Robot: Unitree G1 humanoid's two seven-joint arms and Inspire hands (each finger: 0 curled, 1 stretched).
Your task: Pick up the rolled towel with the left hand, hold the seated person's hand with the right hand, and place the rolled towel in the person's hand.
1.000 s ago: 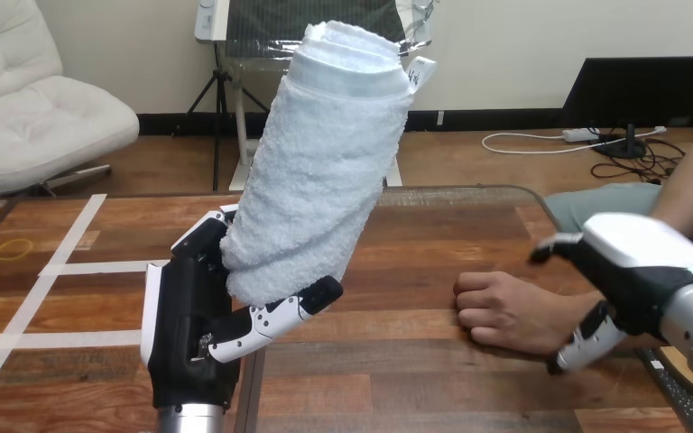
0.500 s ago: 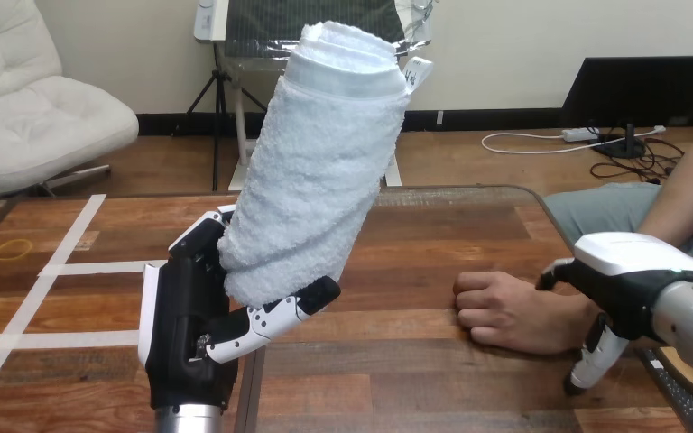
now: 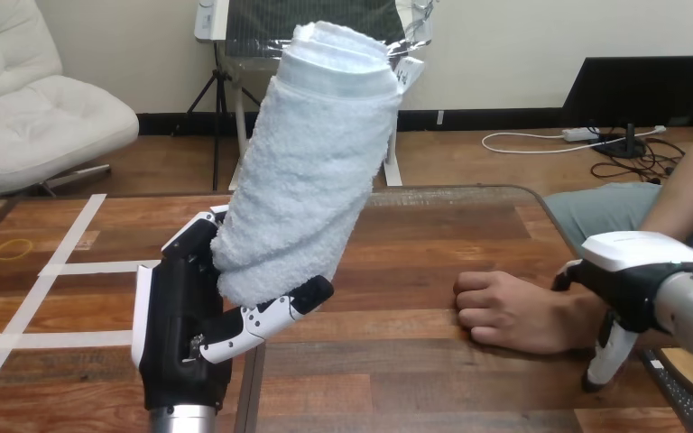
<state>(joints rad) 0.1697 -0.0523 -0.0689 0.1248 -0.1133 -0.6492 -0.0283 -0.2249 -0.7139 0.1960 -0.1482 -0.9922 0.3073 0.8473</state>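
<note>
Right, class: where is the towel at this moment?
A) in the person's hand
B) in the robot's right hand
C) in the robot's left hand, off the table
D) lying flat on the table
C: the left hand has its fingers curled round the towel, which is tilted and raised above the table, while the person's hand rests there as a closed fist.
</note>
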